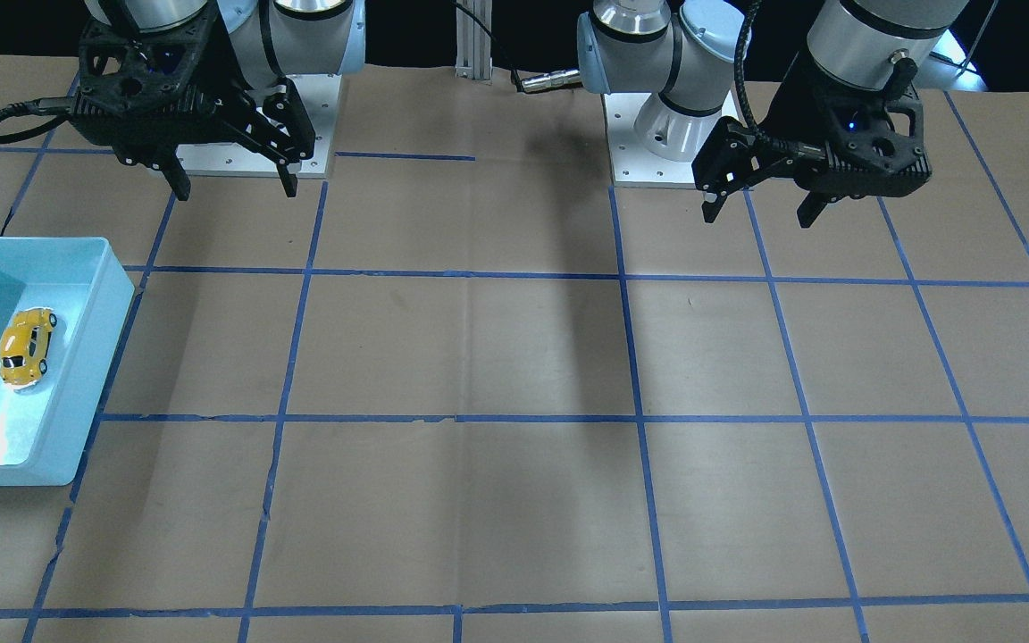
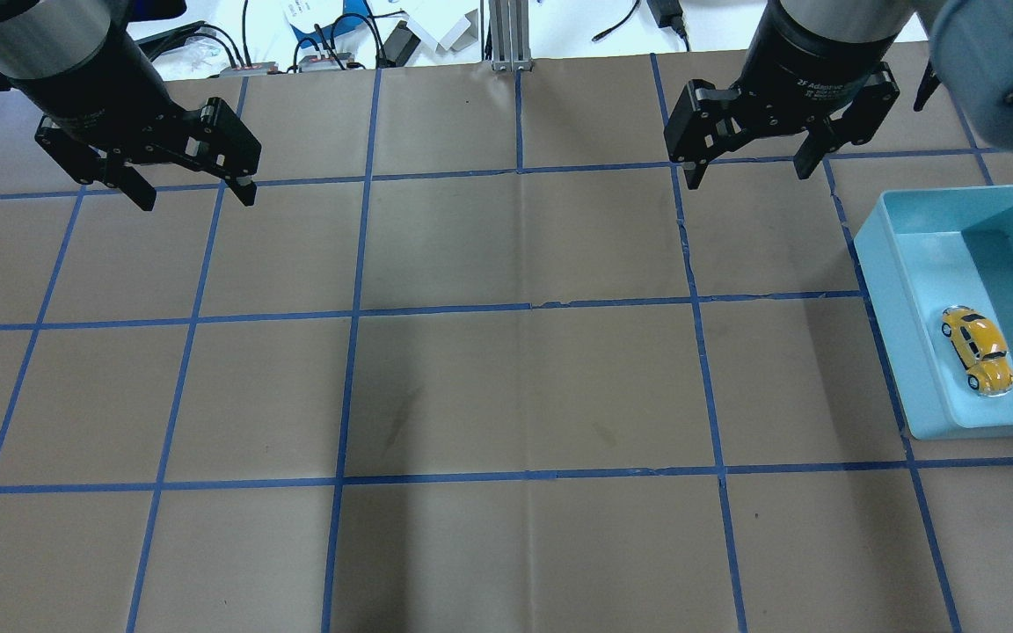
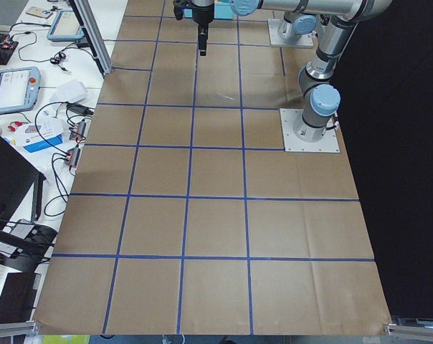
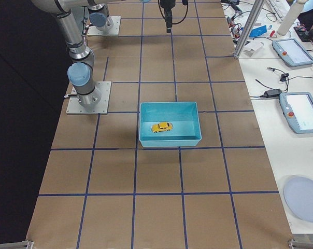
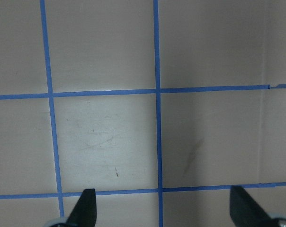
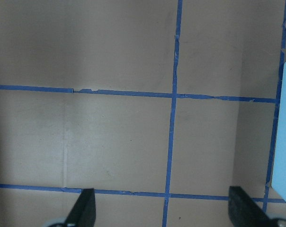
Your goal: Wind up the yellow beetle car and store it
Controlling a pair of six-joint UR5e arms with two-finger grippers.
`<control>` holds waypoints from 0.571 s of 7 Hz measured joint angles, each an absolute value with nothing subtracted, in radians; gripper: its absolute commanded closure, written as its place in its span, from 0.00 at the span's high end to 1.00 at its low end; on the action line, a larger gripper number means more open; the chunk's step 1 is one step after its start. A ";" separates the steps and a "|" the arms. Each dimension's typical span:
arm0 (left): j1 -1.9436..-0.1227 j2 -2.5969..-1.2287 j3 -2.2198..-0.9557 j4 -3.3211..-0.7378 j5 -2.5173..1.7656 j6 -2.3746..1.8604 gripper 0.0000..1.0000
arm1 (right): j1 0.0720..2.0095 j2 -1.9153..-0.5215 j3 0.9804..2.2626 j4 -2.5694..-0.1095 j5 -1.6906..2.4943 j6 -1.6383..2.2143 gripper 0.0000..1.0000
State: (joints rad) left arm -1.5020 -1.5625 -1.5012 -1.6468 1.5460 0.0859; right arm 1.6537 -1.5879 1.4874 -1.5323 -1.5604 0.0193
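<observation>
Left pincer [image 2: 199,200] and right pincer [image 2: 748,176] hang released, fingers spread, above the brown paper-covered desk [image 2: 506,387]. The small glossy yellow beetle car [image 2: 978,350] sits inside a light blue rectangular plastic bin [image 2: 955,200], near the right pincer.

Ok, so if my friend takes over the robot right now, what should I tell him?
The left gripper is open and empty, held above the table on its own side.
The right gripper is open and empty too, raised near the blue bin.
The yellow beetle car sits on its wheels inside the blue bin, touched by neither gripper.
Done: the car looks stored.
Left: probably nothing. The pictures cannot show whether it was wound up.
</observation>
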 measured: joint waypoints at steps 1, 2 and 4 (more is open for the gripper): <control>-1.502 -1.563 -1.502 -1.646 1.547 0.086 1.00 | 1.654 -1.588 1.487 -1.532 -1.560 0.019 1.00; -1.502 -1.562 -1.501 -1.646 1.548 0.088 1.00 | 1.654 -1.588 1.487 -1.532 -1.560 0.018 1.00; -1.502 -1.559 -1.501 -1.645 1.549 0.093 1.00 | 1.654 -1.588 1.485 -1.531 -1.561 0.018 1.00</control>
State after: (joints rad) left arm -1.5018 -1.5594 -1.5008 -1.6453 1.5492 0.0931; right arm 1.6537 -1.5877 1.4849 -1.5311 -1.5614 0.0185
